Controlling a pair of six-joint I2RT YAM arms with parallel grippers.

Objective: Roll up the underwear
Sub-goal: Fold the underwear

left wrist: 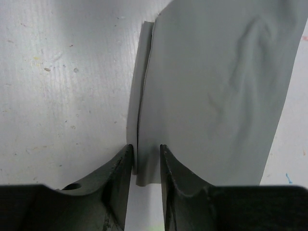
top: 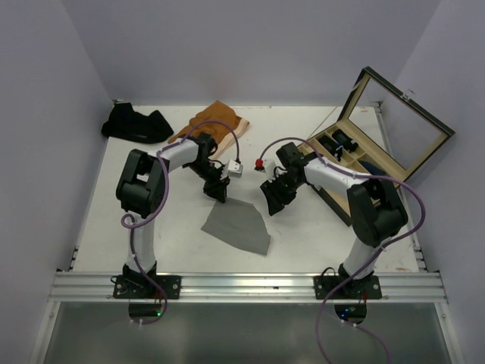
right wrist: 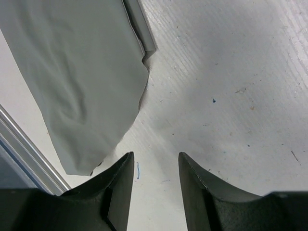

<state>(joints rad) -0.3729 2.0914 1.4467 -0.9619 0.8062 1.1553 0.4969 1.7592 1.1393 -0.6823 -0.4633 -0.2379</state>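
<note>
A light grey underwear point(top: 238, 226) lies flat on the white table in front of both arms. My left gripper point(top: 218, 189) is at its far left corner; in the left wrist view the jaws point(left wrist: 146, 147) stand a little apart astride the folded edge of the grey cloth point(left wrist: 211, 86), not pinching it. My right gripper point(top: 274, 196) is open over bare table just right of the cloth, and in the right wrist view the grey cloth point(right wrist: 82, 82) lies to the left of the gripper point(right wrist: 155, 155). A rust-orange underwear point(top: 214, 123) and a black one point(top: 136, 123) lie at the back.
A wooden compartment box point(top: 356, 163) with its glass lid point(top: 398, 125) raised stands at the right edge. A small white block point(top: 235, 169) and a red knob point(top: 260, 163) are fixed to my wrists. A metal rail point(top: 242, 284) runs along the near edge.
</note>
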